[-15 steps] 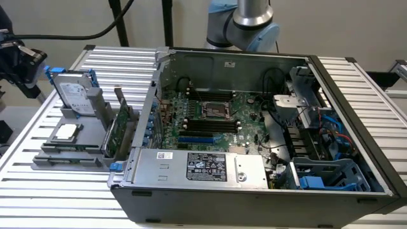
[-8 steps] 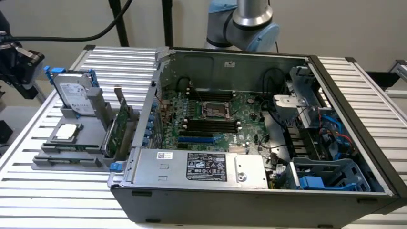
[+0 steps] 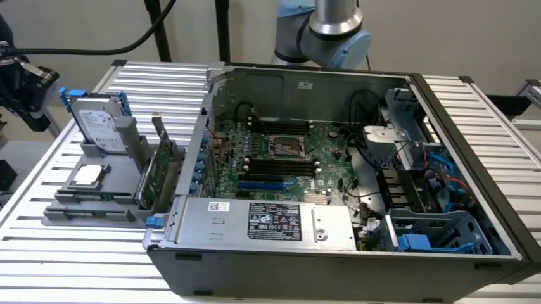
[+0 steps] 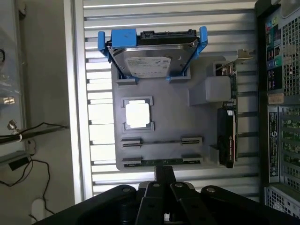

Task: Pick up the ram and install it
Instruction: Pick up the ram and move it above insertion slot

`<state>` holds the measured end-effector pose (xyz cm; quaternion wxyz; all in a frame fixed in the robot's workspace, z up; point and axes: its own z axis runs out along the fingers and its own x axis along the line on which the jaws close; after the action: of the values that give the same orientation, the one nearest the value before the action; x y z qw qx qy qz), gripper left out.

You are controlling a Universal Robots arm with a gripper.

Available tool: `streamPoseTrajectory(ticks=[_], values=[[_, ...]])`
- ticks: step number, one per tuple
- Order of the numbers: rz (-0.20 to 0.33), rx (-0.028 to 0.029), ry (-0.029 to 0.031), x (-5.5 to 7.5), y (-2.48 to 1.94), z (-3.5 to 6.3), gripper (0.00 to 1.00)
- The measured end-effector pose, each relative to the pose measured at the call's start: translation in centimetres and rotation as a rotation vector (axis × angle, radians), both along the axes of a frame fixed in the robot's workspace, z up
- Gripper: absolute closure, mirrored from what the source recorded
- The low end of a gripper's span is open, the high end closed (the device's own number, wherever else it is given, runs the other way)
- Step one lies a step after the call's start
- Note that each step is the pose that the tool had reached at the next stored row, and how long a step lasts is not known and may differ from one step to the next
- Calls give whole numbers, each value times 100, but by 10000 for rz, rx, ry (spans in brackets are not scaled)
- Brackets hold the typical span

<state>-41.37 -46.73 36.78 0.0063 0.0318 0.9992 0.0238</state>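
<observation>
The ram (image 4: 161, 162) is a thin green stick lying on edge in the outermost slot of a grey parts holder (image 4: 164, 112). In the wrist view my gripper (image 4: 164, 169) hangs above that end of the holder, apart from the stick, with its two fingertips pressed together and nothing between them. In the exterior view the open computer case (image 3: 338, 266) shows the motherboard with its black memory slots (image 3: 279, 166) bare.
The holder (image 3: 110, 183) also carries a silver hard drive with blue rails (image 4: 152, 56), a processor chip (image 4: 138, 114) and an upright green expansion card (image 4: 228, 117). The case stands right beside the holder. A black device (image 3: 21, 79) with cables sits at the exterior view's left edge.
</observation>
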Motion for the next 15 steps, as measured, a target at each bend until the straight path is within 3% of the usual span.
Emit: streamPoseTrajectory(ticks=[5,15], values=[[153,0,0,1,0,-4,100],[1973,0,0,1,0,-53,100]])
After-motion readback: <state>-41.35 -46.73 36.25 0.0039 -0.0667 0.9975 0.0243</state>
